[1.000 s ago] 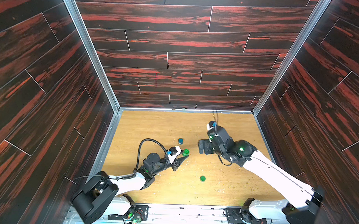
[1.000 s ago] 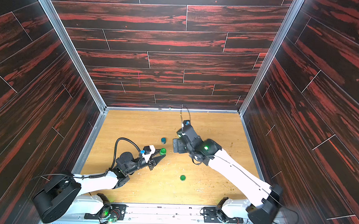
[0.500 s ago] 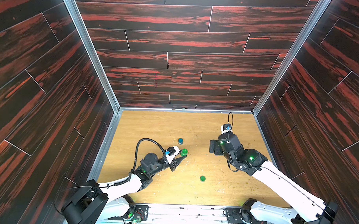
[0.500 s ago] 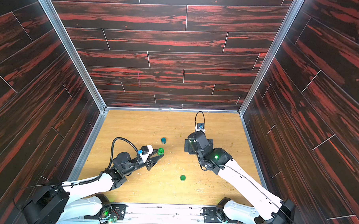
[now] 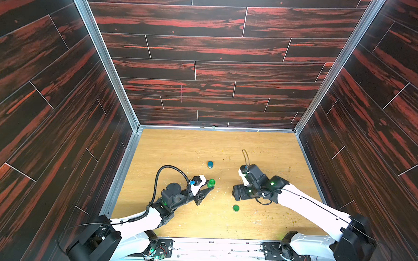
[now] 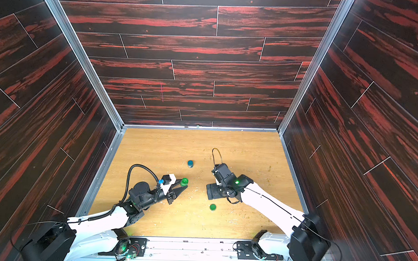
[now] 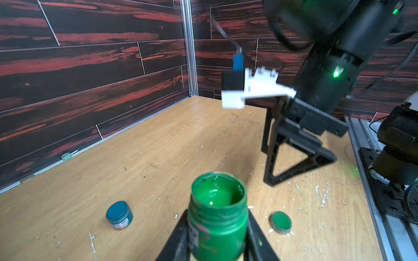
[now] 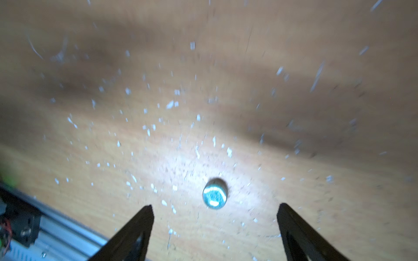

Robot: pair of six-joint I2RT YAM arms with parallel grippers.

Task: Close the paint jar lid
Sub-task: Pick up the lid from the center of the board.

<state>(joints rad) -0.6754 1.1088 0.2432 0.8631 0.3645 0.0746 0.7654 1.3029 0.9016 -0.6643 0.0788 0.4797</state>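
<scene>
**A:** What lies closest to the robot's base?

**B:** The green lid (image 5: pixel 236 207). It sits flat on the desk (image 5: pixel 178 146), touching nothing, a little to the right arm's side of the middle.

**A:** And the right fingers?

**B:** The right fingers (image 8: pixel 135 232) are spread wide and point down over the lid. The right wrist view is blurred, but the lid shows between the two tips and neither tip touches it.

**A:** What is further out?

**B:** The left fingers (image 7: pixel 178 237) pinch the green jar (image 7: pixel 217 217) by its sides, below the threaded neck. The jar is upright with its mouth open, and there is wet green paint inside. I cannot tell whether its base rests on the desk.

**A:** Where is it relative to the lid?

**B:** It is apart from the lid, further out and toward the left arm's side.

**A:** Is there anything beyond that?

**B:** A small blue jar (image 5: pixel 210 164), capped, stands alone nearer the back wall. It is near the green jar but does not touch it.
</scene>
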